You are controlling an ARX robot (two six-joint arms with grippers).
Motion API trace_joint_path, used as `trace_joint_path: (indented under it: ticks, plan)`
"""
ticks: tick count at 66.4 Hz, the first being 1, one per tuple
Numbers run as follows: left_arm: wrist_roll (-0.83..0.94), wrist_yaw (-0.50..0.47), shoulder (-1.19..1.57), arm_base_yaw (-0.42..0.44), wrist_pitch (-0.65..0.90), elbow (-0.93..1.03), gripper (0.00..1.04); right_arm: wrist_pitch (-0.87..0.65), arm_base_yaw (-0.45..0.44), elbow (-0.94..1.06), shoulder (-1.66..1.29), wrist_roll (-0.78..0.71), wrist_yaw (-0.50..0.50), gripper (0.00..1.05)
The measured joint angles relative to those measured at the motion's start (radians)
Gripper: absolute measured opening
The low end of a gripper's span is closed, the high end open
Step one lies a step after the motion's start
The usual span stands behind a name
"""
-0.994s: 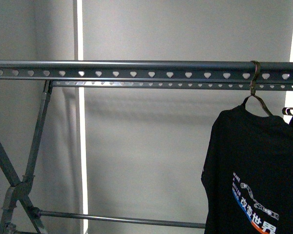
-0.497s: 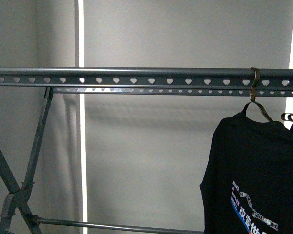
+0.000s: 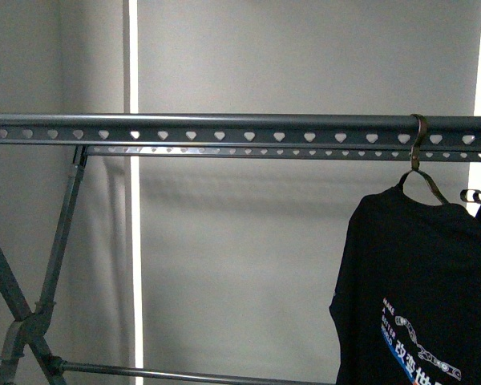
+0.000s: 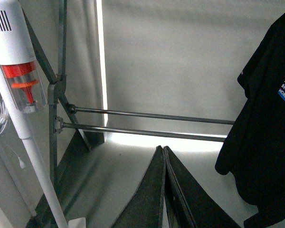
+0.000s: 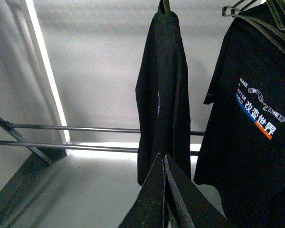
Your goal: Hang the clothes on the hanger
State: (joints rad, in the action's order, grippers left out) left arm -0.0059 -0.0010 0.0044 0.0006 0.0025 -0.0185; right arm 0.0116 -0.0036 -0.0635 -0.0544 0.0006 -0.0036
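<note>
And here's the black T-shirt (image 3: 421, 281), hanging at the right of the front view on a flat bronze-coloured coat hanger (image 3: 421, 172), whose hook loops over the grey rack's rail (image 3: 224, 128) near its right end. The row of heart-shaped holes runs clear across the upper half of the frame, and the crossed legs (image 3: 32, 297) stand at lower left.

In the left wrist view, the left gripper (image 4: 164, 156) has its fingers pressed together on nothing, shirt at the frame's right edge, a white stick vacuum (image 4: 19, 95) at far left.

Right wrist view: right gripper (image 5: 164, 164) likewise closed and empty, just before a second dark garment (image 5: 161, 95), printed shirt at right.
</note>
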Motion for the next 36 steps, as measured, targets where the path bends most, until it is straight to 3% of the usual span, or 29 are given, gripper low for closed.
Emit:
trace_joint_path:
  ticks: [30,36]
  plan:
    - [0.0,0.0,0.0,0.0,0.0,0.0,0.04,-0.008,0.0,0.057,0.05,-0.001,0.0,0.03]
    - [0.0,0.0,0.0,0.0,0.0,0.0,0.04,-0.008,0.0,0.057,0.05,-0.001,0.0,0.19]
